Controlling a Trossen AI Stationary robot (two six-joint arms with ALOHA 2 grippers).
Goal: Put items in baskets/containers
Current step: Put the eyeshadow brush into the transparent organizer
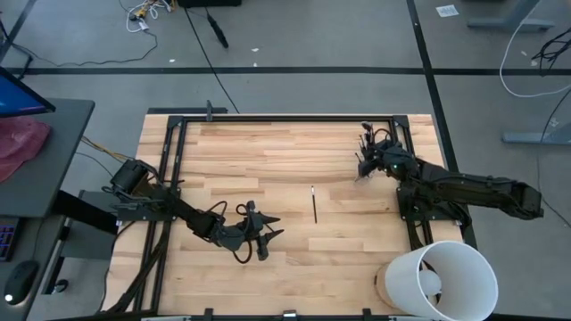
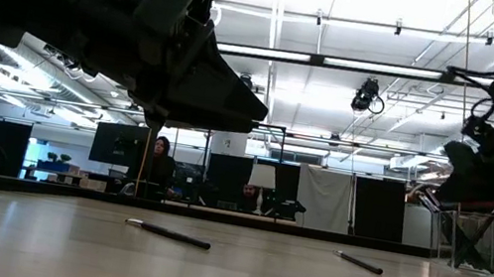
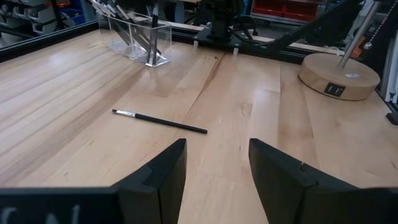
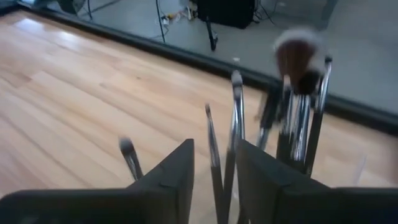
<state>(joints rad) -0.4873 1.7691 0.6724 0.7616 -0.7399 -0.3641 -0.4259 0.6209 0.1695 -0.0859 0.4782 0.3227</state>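
A dark side table (image 1: pixel 53 134) with a pink cloth (image 1: pixel 20 147) is standing left of the wooden table (image 1: pixel 268 152). The left arm is reaching low over the near-left area, and the left gripper (image 1: pixel 260 239) is hovering above a loose brush with its fingers (image 3: pixel 163 180) spread apart and nothing between them. Another loose brush (image 1: pixel 314 204), slender with a dark handle and pale tip, is lying flat near the table's centre, well apart from both grippers. Nothing is blocking it. At the far right, the clear cup (image 3: pixel 138 38) is standing upright, holding several brushes (image 4: pixel 298 106) with heads up, one fluffy and brown. The right gripper (image 1: pixel 368 159) is poised directly over the cup, its fingers (image 4: pixel 168 180) parted around thin brush handles without clamping them. A large white lamp (image 1: pixel 442 281) is standing at the near-right corner.
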